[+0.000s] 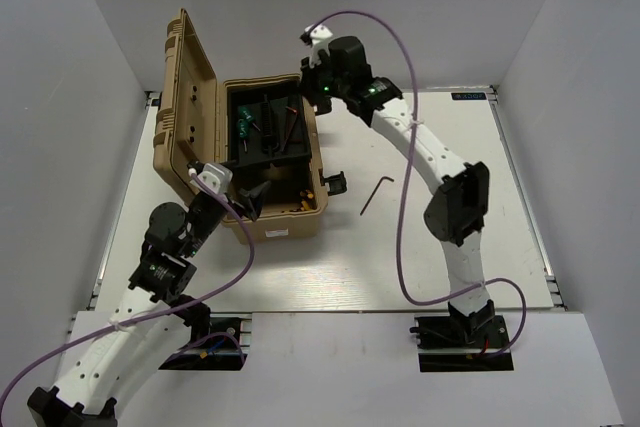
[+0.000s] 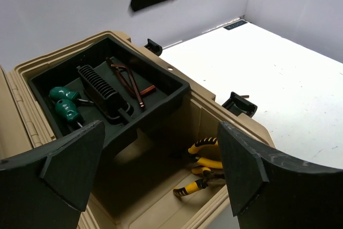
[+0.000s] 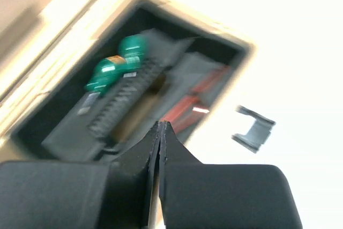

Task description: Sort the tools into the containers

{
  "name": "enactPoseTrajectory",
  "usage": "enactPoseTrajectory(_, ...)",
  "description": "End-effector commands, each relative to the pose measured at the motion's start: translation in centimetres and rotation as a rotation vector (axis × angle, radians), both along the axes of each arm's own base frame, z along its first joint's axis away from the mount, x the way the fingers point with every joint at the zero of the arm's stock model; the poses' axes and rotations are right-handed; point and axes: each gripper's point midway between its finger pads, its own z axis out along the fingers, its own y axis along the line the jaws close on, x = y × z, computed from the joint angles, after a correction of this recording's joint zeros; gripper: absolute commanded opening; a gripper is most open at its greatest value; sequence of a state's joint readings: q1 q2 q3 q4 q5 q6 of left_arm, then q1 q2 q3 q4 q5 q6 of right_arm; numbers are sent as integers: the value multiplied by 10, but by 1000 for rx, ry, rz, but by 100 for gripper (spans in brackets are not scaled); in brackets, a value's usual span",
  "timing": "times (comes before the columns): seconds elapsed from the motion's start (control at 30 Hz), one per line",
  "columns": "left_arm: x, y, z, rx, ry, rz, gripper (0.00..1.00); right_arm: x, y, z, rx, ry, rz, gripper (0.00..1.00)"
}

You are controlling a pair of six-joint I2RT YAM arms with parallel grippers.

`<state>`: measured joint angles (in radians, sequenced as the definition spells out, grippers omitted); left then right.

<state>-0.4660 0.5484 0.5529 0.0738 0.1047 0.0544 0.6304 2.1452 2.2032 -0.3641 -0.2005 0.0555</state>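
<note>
Two grippers to log. I read the right gripper [image 3: 162, 126] as pinched fully together with nothing between its black fingers. That arm is stretched long across the table [image 1: 450, 147], wrist over the far side of the tan hard-plastic case [image 1: 275, 225], whose lid stands up. The left gripper [image 2: 161, 130] is spread wide and empty, arm folded low at the case's near-left corner.

- **Black tray [image 2: 174, 83]:** two green-handled screwdrivers [image 2: 64, 106] lie side by side at its left end.
- **Case bottom:** yellow-and-black pliers [image 2: 206, 164].
- **Table, right of the case:** one thin L-shaped hex key [image 1: 376, 194], long leg diagonal, bend at its far end.
</note>
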Motion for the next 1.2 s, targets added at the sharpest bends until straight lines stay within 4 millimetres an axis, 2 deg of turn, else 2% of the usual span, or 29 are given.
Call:
enactPoseTrajectory(0.0,-6,0,14,-18,-22,-18,96,17,-85,78,-88,-216,-354,0)
enactPoseTrajectory(0.03,-6,0,14,-18,-22,-18,96,18,-97,58,-144,-193,-386,0)
enactPoseTrajectory(0.07,-6,0,14,-26,-17,-19,96,17,-112,60,-161,-198,-418,0)
enactPoseTrajectory(0.1,-6,0,14,-26,-17,-19,96,9,-127,24,-238,-136,-438,0)
enactPoseTrajectory(0.13,-8,0,16,-30,-25,-19,96,5,-143,20,-257,-117,-465,16)
enactPoseTrajectory(0.17,-8,0,14,-26,-17,-19,96,-1,-147,8,-271,-82,-463,31)
enactPoseTrajectory(0.2,-8,0,14,-26,-17,-19,96,-13,-156,-38,-347,-1,-445,39)
enactPoseTrajectory(0.23,-8,1,18,-30,-25,-19,96,-20,-166,-36,-345,8,-460,39)
enactPoseTrajectory(0.27,-10,2,18,-29,-23,-19,96,-25,-171,-45,-341,49,-486,34)
enactPoseTrajectory(0.3,-10,2,18,-29,-22,-19,96,-38,-179,-78,-380,121,-495,26)
enactPoseTrajectory(0.33,-10,2,18,-29,-22,-19,96,-44,-189,-79,-385,142,-521,18)
enactPoseTrajectory(0.4,-12,3,18,-29,-24,-19,96,-59,-194,-98,-362,230,-542,14)
enactPoseTrajectory(0.43,-12,3,18,-29,-24,-19,96,-66,-201,-107,-371,275,-549,14)
enactPoseTrajectory(0.5,-12,3,18,-29,-24,-19,96,-76,-200,-114,-320,351,-576,12)
enactPoseTrajectory(0.53,-12,3,18,-29,-24,-19,96,-85,-205,-127,-331,398,-574,12)
enactPoseTrajectory(0.6,-11,4,18,-31,-23,-10,96,-95,-202,-133,-298,462,-579,12)
enactPoseTrajectory(0.63,-11,4,18,-31,-23,-10,96,-101,-204,-143,-315,491,-588,12)
enactPoseTrajectory(0.77,-9,3,16,-19,-20,-9,96,-108,-201,-153,-274,580,-630,12)
enactPoseTrajectory(0.87,-9,3,16,-19,-20,-9,96,-122,-197,-170,-267,669,-639,36)
enactPoseTrajectory(0.97,-7,2,13,-14,-10,-9,96,-132,-198,-193,-271,743,-676,34)
enactPoseTrajectory(1.03,-8,1,13,-13,-11,-18,96,-124,-201,-201,-260,727,-728,32)
enactPoseTrajectory(1.17,-9,0,13,-12,-11,-27,96,-121,-207,-215,-274,725,-786,32)
